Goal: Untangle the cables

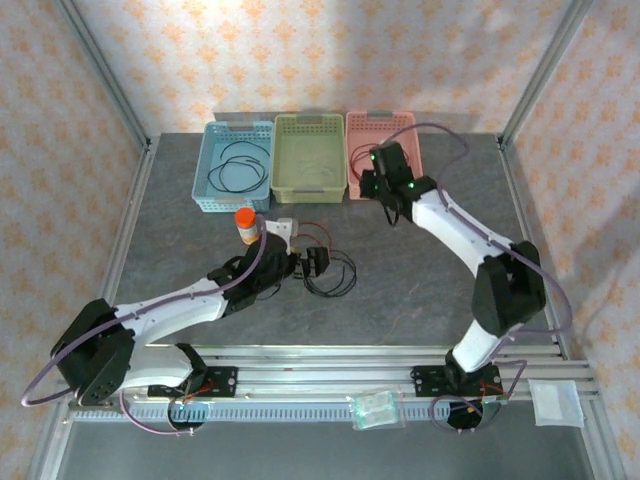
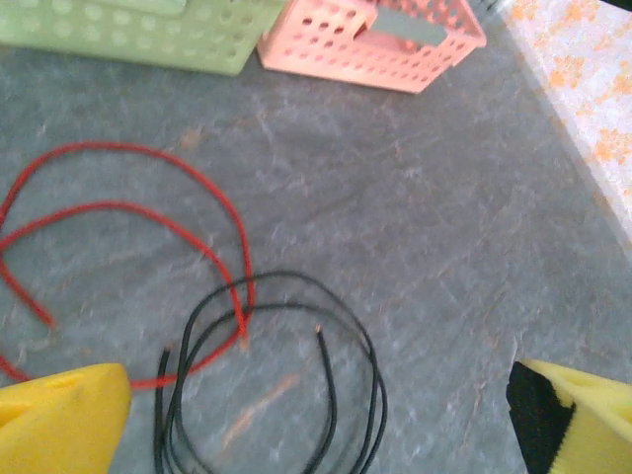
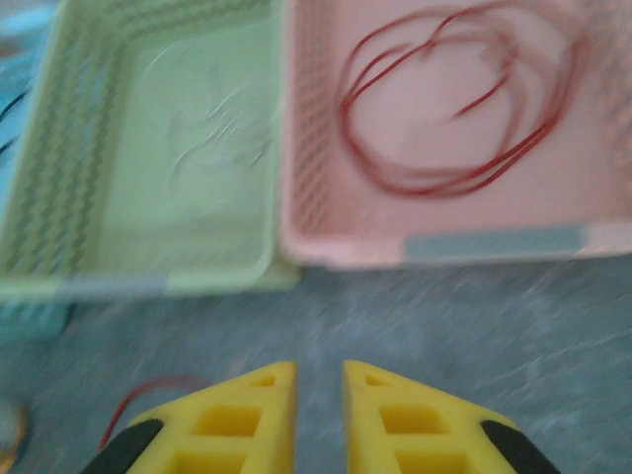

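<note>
Left wrist view: the left fingers (image 2: 59,420), spread wide and empty, hang over a black cable (image 2: 286,276) crossing a red cable (image 2: 118,148) on the counter (image 2: 444,247), where the sound move is probably to pinch one strand clear of the crossing; right wrist view: the right fingers (image 3: 237,425), barely parted and empty, face the pink basket (image 3: 326,247) and its coiled red cable (image 3: 395,183).

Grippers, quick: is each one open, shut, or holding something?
Left gripper: wide open, holding nothing.
Right gripper: open just a crack, holding nothing.
</note>
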### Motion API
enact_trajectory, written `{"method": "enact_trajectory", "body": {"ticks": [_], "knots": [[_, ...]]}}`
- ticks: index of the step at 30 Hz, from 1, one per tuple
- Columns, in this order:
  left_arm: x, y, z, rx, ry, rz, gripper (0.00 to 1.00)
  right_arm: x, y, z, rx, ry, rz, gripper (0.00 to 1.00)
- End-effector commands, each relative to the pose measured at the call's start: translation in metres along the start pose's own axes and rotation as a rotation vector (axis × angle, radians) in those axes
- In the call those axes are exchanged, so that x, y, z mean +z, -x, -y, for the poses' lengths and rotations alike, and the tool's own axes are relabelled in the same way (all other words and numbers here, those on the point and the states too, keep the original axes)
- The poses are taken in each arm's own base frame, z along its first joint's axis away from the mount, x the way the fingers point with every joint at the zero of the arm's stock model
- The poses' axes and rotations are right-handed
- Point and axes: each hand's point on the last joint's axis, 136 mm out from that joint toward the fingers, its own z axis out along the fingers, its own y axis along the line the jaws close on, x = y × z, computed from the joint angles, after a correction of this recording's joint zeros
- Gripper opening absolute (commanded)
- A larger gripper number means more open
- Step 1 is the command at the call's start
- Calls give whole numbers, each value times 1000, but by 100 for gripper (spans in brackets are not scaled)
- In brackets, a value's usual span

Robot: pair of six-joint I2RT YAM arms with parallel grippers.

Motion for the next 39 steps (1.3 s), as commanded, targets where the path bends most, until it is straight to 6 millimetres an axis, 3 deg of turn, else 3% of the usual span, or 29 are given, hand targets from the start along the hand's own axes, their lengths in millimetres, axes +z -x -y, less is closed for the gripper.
{"method": "enact_trajectory", "body": {"ticks": [1,6,11,17,26,39], "knots": [[-9,-8,-3,-56,0,36,99,-1,-51,-32,-98,213,-131,21],[-16,-27,-10,-164,-50,63,99,2,-126,-36,-246,245,-310,22],[-17,-40,-8,-264,-115,62,99,8,-158,-36,-299,264,-388,28],[-14,-45,-10,-291,-129,52,99,30,-166,-24,-361,191,-413,36],[-17,-22,-21,-313,-133,96,99,53,-165,-22,-405,145,-430,46],[-20,-20,-32,-293,-98,109,99,66,-175,-26,-443,175,-487,45]]}}
